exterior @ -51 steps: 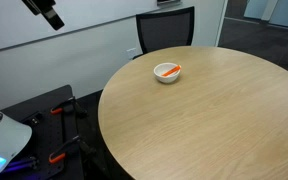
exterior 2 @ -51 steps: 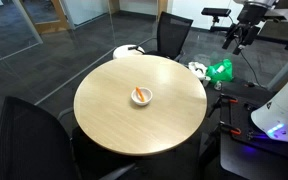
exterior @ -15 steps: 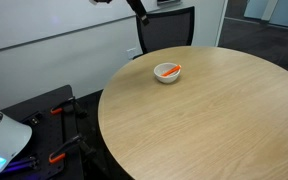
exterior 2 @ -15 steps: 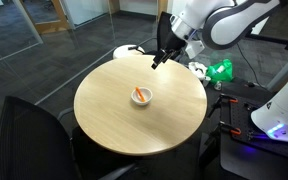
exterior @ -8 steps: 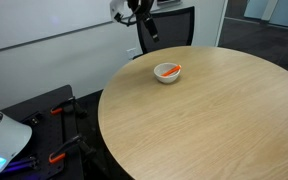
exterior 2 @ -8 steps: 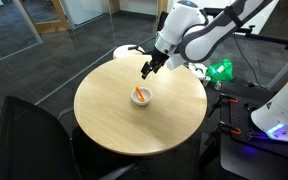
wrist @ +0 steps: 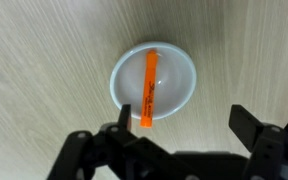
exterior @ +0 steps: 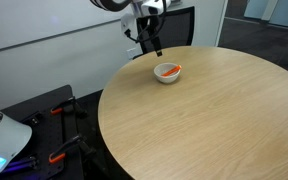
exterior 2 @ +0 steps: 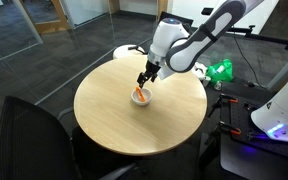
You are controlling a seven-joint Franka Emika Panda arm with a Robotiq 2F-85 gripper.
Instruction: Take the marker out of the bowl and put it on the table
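With 0 of 2 steps done, the marker lies inside the bowl at the wrist view's centre, my claw hangs spread and empty above it, and lifting out and laying on the table remain.

We see a table top that looks like light wood, with thin grain lines, smooth and not shiny. The bowl is white and smooth with a soft shine; we cannot tell if it is plastic or china. The marker looks like smooth orange plastic. The gripper is black and dull. In an exterior view the arm has a smooth white shell that shines a little
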